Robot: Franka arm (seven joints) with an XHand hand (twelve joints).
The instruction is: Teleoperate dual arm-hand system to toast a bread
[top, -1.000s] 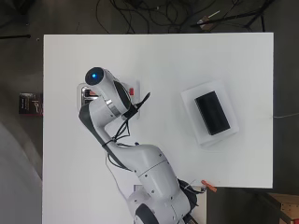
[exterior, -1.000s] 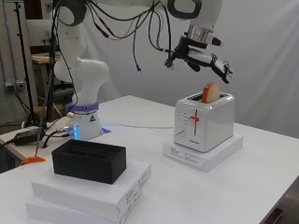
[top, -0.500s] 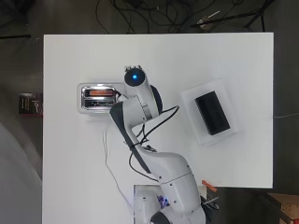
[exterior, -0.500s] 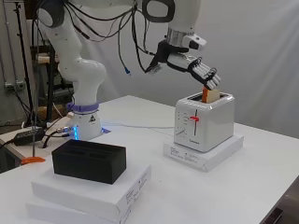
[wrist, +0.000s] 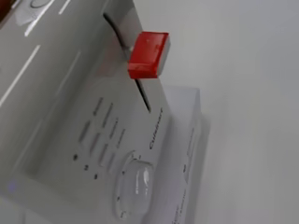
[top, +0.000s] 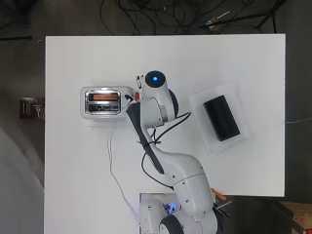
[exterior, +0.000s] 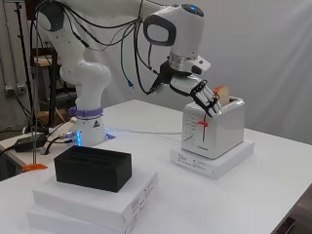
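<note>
A white toaster (exterior: 214, 127) stands on a flat white box (exterior: 214, 162) at the table's middle. One bread slice (exterior: 222, 92) sticks up from a slot, seen orange in the overhead view as bread slice (top: 105, 96) inside the toaster (top: 102, 101). The red lever (exterior: 202, 125) sits high on the toaster's end face; up close the wrist view has the lever (wrist: 148, 54) and a round knob (wrist: 135, 184). My hand (exterior: 204, 96) hovers at that end, just above the lever, fingers straight and pointing down, holding nothing. In the overhead view the arm hides the hand.
A black box (exterior: 92, 168) lies on stacked white boxes (exterior: 97, 200) near the table's front; from above it is the black box (top: 222, 118) at the right. A white cable (top: 111, 161) runs from the toaster toward the arm's base (exterior: 87, 129).
The hand has moved from above the bread slice to the toaster's lever end and come lower. The bread stays in its slot.
</note>
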